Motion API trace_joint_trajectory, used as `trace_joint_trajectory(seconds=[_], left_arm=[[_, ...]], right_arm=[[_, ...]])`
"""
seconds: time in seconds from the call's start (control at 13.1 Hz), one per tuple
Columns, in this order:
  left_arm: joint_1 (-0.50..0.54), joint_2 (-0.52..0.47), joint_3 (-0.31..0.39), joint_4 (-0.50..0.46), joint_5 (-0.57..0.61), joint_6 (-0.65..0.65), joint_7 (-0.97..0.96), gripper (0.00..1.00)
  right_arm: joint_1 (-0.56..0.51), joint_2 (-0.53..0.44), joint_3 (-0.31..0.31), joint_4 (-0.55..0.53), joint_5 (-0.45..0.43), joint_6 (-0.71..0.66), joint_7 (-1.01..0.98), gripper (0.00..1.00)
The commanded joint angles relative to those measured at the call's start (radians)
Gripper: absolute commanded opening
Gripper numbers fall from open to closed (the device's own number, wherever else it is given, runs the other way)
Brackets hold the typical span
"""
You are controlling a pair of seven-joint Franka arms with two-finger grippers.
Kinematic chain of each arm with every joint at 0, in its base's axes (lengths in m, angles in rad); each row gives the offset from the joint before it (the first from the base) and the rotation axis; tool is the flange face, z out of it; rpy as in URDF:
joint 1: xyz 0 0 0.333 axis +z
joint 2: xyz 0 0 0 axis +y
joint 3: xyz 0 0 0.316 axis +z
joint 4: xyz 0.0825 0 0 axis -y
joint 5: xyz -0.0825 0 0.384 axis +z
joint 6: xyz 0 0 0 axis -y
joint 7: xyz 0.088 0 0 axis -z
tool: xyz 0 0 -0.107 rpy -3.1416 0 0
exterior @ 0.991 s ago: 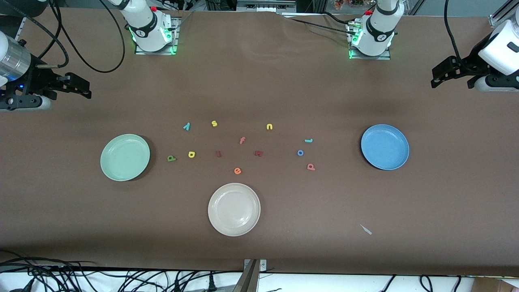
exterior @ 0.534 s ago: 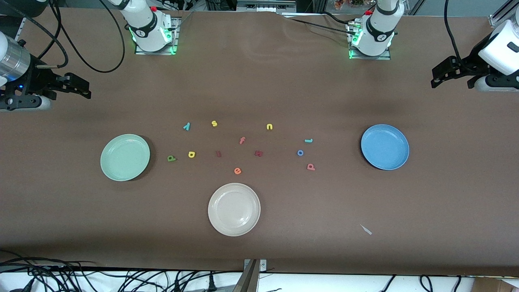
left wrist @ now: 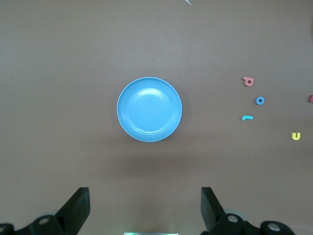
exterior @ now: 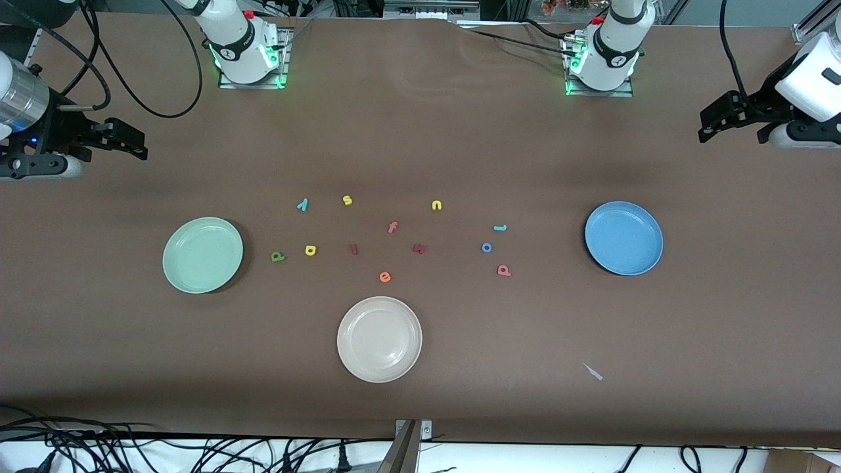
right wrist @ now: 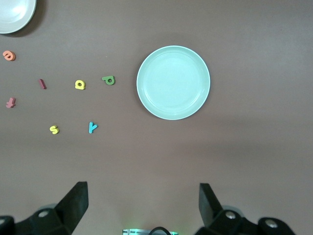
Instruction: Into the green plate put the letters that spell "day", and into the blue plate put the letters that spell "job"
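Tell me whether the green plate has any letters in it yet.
Empty. The green plate shows only its bare inside in the front and right wrist views; the dark green d lies on the table beside it.

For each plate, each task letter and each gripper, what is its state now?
green plate: upright, holds nothing.
blue plate: upright, holds nothing.
cream plate: upright, holds nothing.
green d, yellow a, teal y: flat on the table, beside the green plate, not in it.
teal j, blue o, pink b: flat on the table, outside the blue plate.
left gripper: open, holds nothing, above the blue plate's area.
right gripper: open, holds nothing.
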Motion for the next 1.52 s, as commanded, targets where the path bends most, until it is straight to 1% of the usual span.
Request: trace_joint_trajectory(seconds=[0.0, 0.46, 1.45], left_arm=[[-0.001, 0.014, -0.004, 0.036, 0.034, -0.026, -0.007, 1.0], [-0.001, 0.014, -0.004, 0.034, 0.034, -0.028, -0.007, 1.0], [0.002, 0.014, -0.004, 0.034, 0.034, -0.026, -0.007, 1.0]], right_arm=[[-0.006, -0.011, 0.004, -0.01, -0.011, 0.011, 0.002, 1.0], [-0.006, -0.01, 0.004, -0.01, -0.011, 0.04, 0.003, 1.0], [-0.006, -0.011, 0.004, -0.012, -0.009, 0.037, 0.003, 1.0]])
